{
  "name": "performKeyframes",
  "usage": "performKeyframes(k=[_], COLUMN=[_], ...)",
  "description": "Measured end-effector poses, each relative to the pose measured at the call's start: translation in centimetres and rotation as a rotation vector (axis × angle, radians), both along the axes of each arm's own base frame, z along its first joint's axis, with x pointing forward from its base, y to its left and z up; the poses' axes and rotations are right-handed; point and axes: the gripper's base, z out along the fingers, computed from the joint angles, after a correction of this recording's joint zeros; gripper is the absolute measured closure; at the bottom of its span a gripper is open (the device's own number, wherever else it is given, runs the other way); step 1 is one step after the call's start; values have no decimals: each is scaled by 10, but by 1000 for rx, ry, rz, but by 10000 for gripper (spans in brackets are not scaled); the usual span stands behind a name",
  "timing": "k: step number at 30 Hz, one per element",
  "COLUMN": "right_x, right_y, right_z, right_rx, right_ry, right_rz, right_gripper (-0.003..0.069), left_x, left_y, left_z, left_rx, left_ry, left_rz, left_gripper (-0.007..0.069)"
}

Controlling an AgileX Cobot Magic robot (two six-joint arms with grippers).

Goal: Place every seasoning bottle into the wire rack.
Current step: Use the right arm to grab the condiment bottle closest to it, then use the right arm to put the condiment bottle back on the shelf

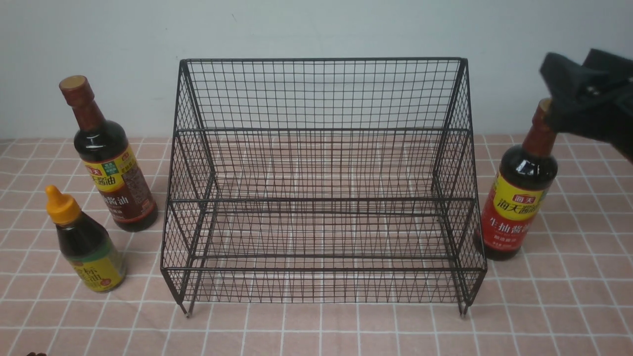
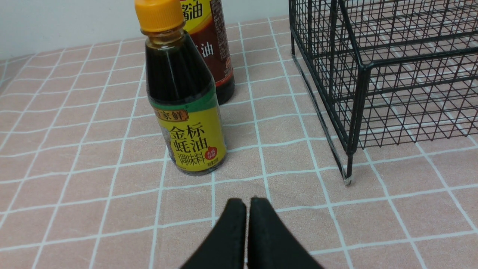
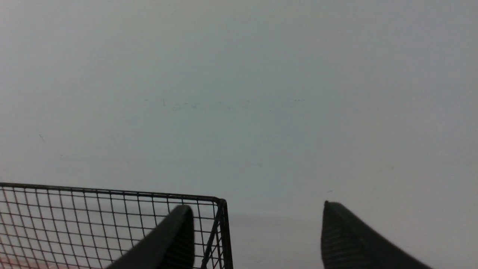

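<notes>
Left end effector (image 2: 246,203) low, fingers pressed together; right end effector (image 3: 257,213) high, fingers spread.

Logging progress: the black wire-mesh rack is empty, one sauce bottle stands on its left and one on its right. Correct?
No: the front view shows two left of the black wire-mesh rack, a tall brown-yellow-labelled bottle and a short orange-capped bottle.

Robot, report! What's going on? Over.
Left jaws shut, empty. Right jaws open beside red-label bottle cap. It, brown-label bottle, short bottle: all outside wire rack. Nothing blocking.

Before me stands a plain, pale grey wall (image 1: 99,39); my tabletop (image 1: 544,311) is pink, gridded with white lines.
</notes>
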Motion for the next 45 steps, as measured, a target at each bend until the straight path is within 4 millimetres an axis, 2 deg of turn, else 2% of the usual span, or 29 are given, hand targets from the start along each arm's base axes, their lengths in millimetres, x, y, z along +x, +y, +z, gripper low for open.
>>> performKeyframes(k=[4, 12, 13, 14, 15, 16, 17, 20, 23, 24, 26, 28, 29, 30, 32, 33, 35, 38, 42, 45], right_x=[14, 31, 34, 35, 35, 35, 34, 28, 20, 17, 14, 10, 10, 8, 6, 6, 4, 2, 3, 7], right_y=[1, 1, 2, 2, 2, 2, 2, 1, -1, -2, -2, 0, 0, 3, 8, 8, 19, 34, 49, 57], right_z=[-20, -56, -64, -65, -66, -65, -63, -57, -39, -27, -3, 31, 36, 59, 84, 84, 104, 119, 128, 127], right_rx=[-87, -141, -144, -144, -151, -173, -182, -227, -265, -263, -255, -229, -225, -185, -151, -137, -102, -98, -83, -79], right_ry=[50, 160, 187, 188, 192, 184, 185, 182, 152, 120, 41, -68, -83, -151, -219, -215, -264, -295, -321, -333], right_rz=[-10, -35, -35, -35, -34, -32, -31, -27, -29, -32, -37, -27, -27, -7, 25, 32, 102, 192, 275, 318], right_gripper=[142, 141, 198, 207, 250, 379, 398, 392, 392, 392, 392, 392, 392, 392, 392, 392, 392, 392, 392, 392], left_x=[0, 0, 0, 0, 0, 0, 0, 0, 0, 0, 0, 0, 0, 0, 0, 0, 0, 0, 0, 0], left_y=[0, 0, 0, 0, 0, 0, 0, 0, 0, 0, 0, 0, 0, 0, 0, 0, 0, 0, 0, 0], left_z=[0, 0, 0, 0, 0, 0, 0, 0, 0, 0, 0, 0, 0, 0, 0, 0, 0, 0, 0, 0], left_rx=[0, 0, 0, 0, 0, 0, 0, 0, 0, 0, 0, 0, 0, 0, 0, 0, 0, 0, 0, 0], left_ry=[0, 0, 0, 0, 0, 0, 0, 0, 0, 0, 0, 0, 0, 0, 0, 0, 0, 0, 0, 0], left_rz=[0, 0, 0, 0, 0, 0, 0, 0, 0, 0, 0, 0, 0, 0, 0, 0, 0, 0, 0, 0], left_gripper=[631, 631, 631, 631, 631, 631, 631, 631, 631, 631, 631, 631, 631, 631, 631, 631, 631, 631, 631, 631])
